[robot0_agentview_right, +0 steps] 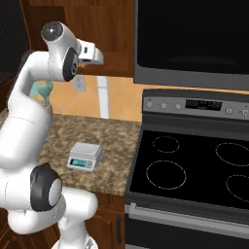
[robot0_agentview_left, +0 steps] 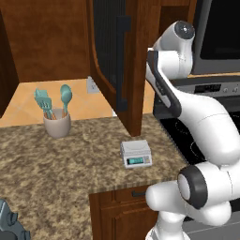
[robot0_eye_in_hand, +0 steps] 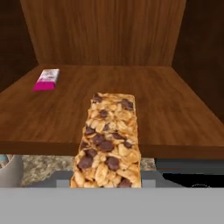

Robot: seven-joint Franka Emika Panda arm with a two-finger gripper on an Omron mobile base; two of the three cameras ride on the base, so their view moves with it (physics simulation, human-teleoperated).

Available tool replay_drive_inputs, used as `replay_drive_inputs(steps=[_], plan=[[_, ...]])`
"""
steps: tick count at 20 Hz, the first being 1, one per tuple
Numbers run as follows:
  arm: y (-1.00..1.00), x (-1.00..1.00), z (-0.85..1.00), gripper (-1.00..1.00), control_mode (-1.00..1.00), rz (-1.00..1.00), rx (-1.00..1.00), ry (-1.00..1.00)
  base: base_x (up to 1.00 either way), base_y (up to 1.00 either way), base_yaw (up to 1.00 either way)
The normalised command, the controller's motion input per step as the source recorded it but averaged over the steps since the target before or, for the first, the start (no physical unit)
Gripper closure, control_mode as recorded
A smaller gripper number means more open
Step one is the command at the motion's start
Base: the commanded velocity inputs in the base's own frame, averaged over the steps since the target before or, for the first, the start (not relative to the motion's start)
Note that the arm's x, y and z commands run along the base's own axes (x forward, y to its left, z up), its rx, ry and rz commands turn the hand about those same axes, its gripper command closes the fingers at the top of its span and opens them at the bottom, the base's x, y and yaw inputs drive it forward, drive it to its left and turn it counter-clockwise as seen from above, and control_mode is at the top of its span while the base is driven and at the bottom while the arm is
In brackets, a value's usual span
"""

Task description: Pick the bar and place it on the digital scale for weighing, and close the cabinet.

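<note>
Pincer clamped on the granola bar [robot0_eye_in_hand: 109, 144], holding it over the front edge of the cabinet shelf [robot0_eye_in_hand: 175, 113], while the digital scale [robot0_agentview_left: 136, 153] sits bare on the granite worktop [robot0_agentview_left: 56, 164] below the open cabinet door [robot0_agentview_left: 112, 51].

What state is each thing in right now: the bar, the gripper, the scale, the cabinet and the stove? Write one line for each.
bar: held, end out past the shelf edge
gripper: shut on the bar
digital scale: platform bare
cabinet: door open
stove: burners dark
</note>
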Motion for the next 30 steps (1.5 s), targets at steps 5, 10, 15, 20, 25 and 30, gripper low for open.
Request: replay_drive_inputs(steps=[5, 10, 15, 20, 25, 30], plan=[[0.0, -1.0, 0.25, 1.0, -1.0, 0.01, 0.08, 0.01, 0.0, 0.0, 0.0], [-0.21, -1.0, 0.21, 1.0, -1.0, 0.07, 0.02, 0.19, 0.0, 0.0, 0.0], [-0.73, -1.0, -0.41, 1.0, -1.0, 0.21, 0.0, 0.0, 0.0, 0.0, 0.0], [-0.53, -0.97, -0.91, 1.0, -1.0, 0.45, -0.01, 0.0, 0.0, 0.0, 0.0], [-0.09, -0.21, -1.0, 1.0, -1.0, 0.6, 0.0, 0.02, 0.0, 0.0, 0.0], [0.32, 0.46, -1.0, 1.0, -1.0, 0.45, -0.07, 0.01, 0.0, 0.0, 0.0]])
